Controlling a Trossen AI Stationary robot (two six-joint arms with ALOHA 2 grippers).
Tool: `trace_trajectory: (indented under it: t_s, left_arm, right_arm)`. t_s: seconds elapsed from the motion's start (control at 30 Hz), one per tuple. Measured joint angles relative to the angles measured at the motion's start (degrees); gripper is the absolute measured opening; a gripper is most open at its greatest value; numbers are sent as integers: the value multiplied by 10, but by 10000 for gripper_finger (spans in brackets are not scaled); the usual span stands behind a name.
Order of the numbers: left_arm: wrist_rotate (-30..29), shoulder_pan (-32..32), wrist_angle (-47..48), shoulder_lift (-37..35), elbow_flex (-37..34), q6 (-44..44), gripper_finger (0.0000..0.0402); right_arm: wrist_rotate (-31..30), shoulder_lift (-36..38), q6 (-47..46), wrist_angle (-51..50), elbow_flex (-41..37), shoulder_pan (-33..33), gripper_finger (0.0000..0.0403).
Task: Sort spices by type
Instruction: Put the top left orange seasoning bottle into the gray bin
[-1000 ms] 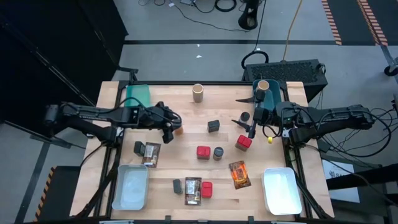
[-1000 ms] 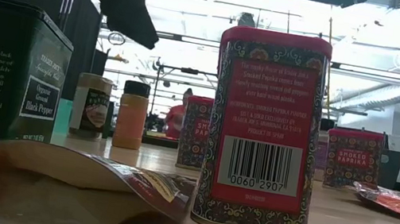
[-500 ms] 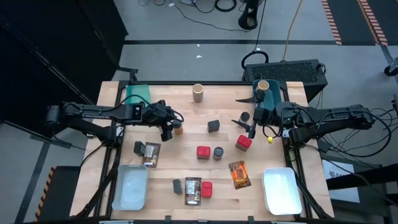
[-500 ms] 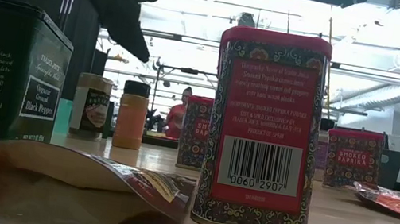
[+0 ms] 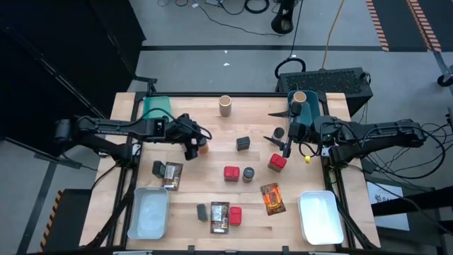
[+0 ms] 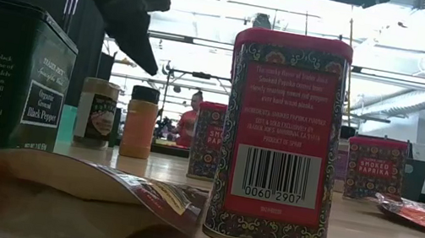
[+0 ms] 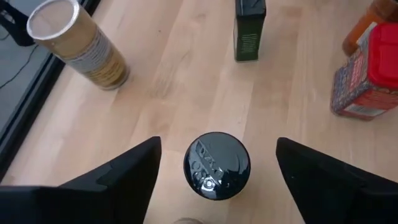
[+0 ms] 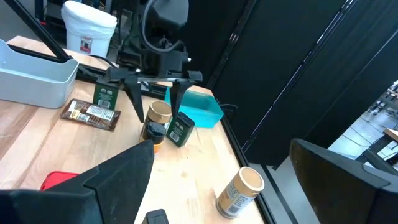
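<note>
Just beside the teal bin (image 5: 158, 108), from above, your left tool (image 5: 192, 149) hung over the orange jar (image 5: 203, 148); the right tool (image 5: 285, 147) waited, spread, beside a red tin (image 5: 277, 162). Through the left wrist, its fingers (image 7: 118, 177) stood wide, flanking the jar's black lid (image 7: 216, 165) without touching. You were lowering the opening fingers toward it as it stood upright on the counter (image 7: 186, 81).

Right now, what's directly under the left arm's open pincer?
Under the left pincer stands an orange spice jar with a shiny black lid, upright on the wooden table. From above the lid covers the jar's body and contents.
</note>
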State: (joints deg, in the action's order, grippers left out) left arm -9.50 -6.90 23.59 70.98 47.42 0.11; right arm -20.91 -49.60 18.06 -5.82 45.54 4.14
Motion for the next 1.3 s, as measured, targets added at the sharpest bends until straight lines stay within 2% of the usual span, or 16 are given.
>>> trace_trajectory:
  t_s: [0.77,0.9,1.3]
  left_arm:
    - [22,-17,-1,22,0,5,325]
    - [60,-17,8,22,0,3,325]
    - [31,-17,9,28,0,7,325]
  right_arm:
    - [0,0,-5,0,0,0,361]
    - [0,0,-6,0,0,0,361]
    - [0,0,-9,0,0,0,361]
